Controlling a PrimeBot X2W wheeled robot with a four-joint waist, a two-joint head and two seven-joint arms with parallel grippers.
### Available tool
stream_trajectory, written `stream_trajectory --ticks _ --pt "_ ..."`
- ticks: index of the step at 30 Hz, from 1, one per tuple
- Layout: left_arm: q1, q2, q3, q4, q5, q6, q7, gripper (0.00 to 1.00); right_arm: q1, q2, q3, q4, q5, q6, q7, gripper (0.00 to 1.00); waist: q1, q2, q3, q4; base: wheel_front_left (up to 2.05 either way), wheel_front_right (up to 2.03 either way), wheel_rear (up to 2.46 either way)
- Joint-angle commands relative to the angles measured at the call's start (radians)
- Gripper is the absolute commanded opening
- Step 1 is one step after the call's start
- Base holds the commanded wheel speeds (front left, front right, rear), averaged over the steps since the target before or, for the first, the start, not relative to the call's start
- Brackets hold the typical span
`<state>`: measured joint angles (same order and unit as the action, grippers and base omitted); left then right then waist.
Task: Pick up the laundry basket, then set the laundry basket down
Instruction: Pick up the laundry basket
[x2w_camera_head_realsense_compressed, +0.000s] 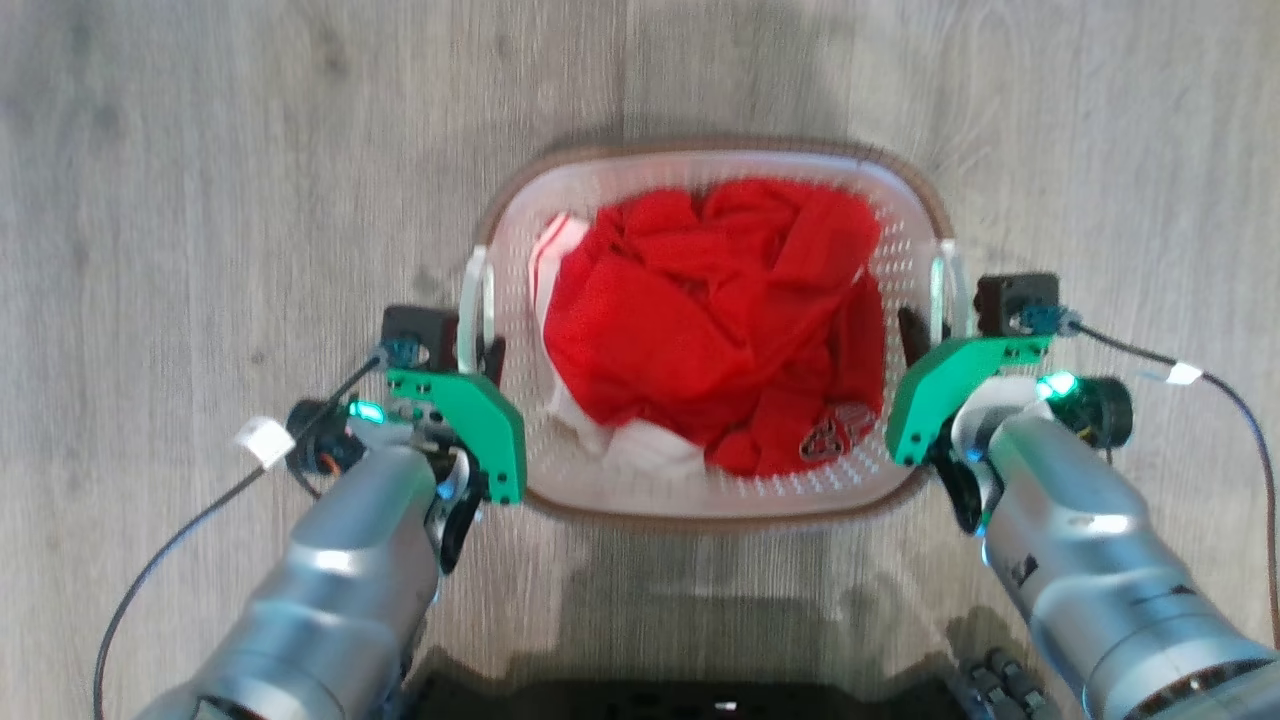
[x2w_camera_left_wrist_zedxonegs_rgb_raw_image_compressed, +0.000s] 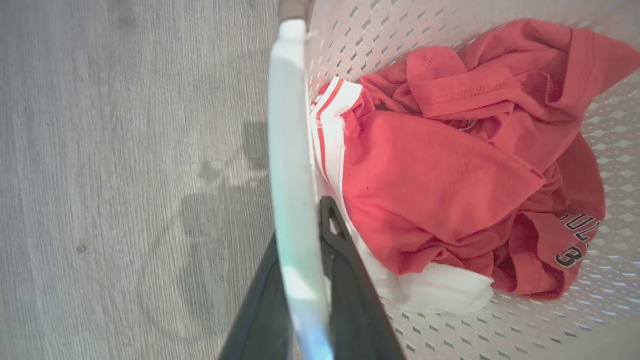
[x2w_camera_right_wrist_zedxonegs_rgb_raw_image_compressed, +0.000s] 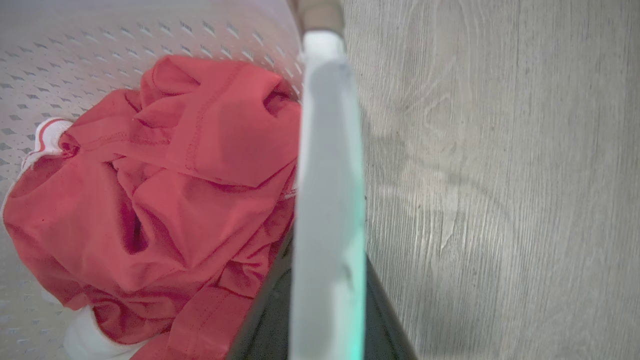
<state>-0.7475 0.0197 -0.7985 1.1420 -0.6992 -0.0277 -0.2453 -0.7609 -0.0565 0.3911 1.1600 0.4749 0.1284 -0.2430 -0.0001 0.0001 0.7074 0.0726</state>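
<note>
The left pincer (x2w_camera_head_realsense_compressed: 478, 350) is gripping the left handle (x2w_camera_head_realsense_compressed: 474, 285) of the laundry basket (x2w_camera_head_realsense_compressed: 900, 220). In the left wrist view its two dark fingers (x2w_camera_left_wrist_zedxonegs_rgb_raw_image_compressed: 350, 290) are lying narrow on either side of the white bar. The right pincer (x2w_camera_head_realsense_compressed: 922, 338) is clamping the right handle (x2w_camera_head_realsense_compressed: 946, 285) the same way, with its dark fingers (x2w_camera_right_wrist_zedxonegs_rgb_raw_image_compressed: 387, 330) pressing close on both flanks of the bar. In the head view the silver forearms are reaching in from 7 and 5 o'clock. Each one is carrying a green bracket (x2w_camera_head_realsense_compressed: 490, 430), and a black cable (x2w_camera_head_realsense_compressed: 185, 540) is trailing off the left arm toward 8 o'clock.

Between the pincers the basket is sitting at the centre of the head view, slightly toward 12 o'clock. The left pincer is at its 9 o'clock side and the right pincer at its 3 o'clock side. Whether the basket is resting on the floor (x2w_camera_head_realsense_compressed: 200, 150) or hanging just above it cannot be told.

Inside, a white cloth (x2w_camera_head_realsense_compressed: 650, 450) is lying near the wall at 6 o'clock. A crumpled red shirt (x2w_camera_head_realsense_compressed: 710, 320) is bunching over it and covering most of the bottom. In the left wrist view the shirt is showing dark printed letters and a 3. A white band with red stripes (x2w_camera_head_realsense_compressed: 555, 240) is peeking out at 10 o'clock. Beyond it, the brown woven-look rim (x2w_camera_head_realsense_compressed: 700, 148) is curving along the far side, and the grey wood-look floor is stretching away toward 12 o'clock.
</note>
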Motion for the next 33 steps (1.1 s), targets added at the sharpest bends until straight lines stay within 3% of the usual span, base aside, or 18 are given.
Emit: stream_trajectory --ticks 1,17,33 --pt "0.023 0.031 0.009 0.000 -0.003 -0.001 -0.002 0.00 0.056 0.006 0.030 0.003 0.003 0.002 0.004 0.00 0.0001 -0.0001 -0.038 -0.010 0.00 0.00 0.00" --pt "0.166 0.031 -0.106 0.039 -0.152 -0.007 0.126 0.00 0.162 0.006 0.240 0.056 0.231 0.002 0.180 0.00 0.0001 -0.0001 -0.316 -0.038 0.00 0.00 0.00" --pt "0.293 0.031 -0.180 0.084 -0.220 -0.014 0.162 0.00 0.292 0.006 0.404 0.053 0.386 0.002 0.237 0.00 0.0001 -0.0001 -0.574 -0.068 0.00 0.00 0.00"
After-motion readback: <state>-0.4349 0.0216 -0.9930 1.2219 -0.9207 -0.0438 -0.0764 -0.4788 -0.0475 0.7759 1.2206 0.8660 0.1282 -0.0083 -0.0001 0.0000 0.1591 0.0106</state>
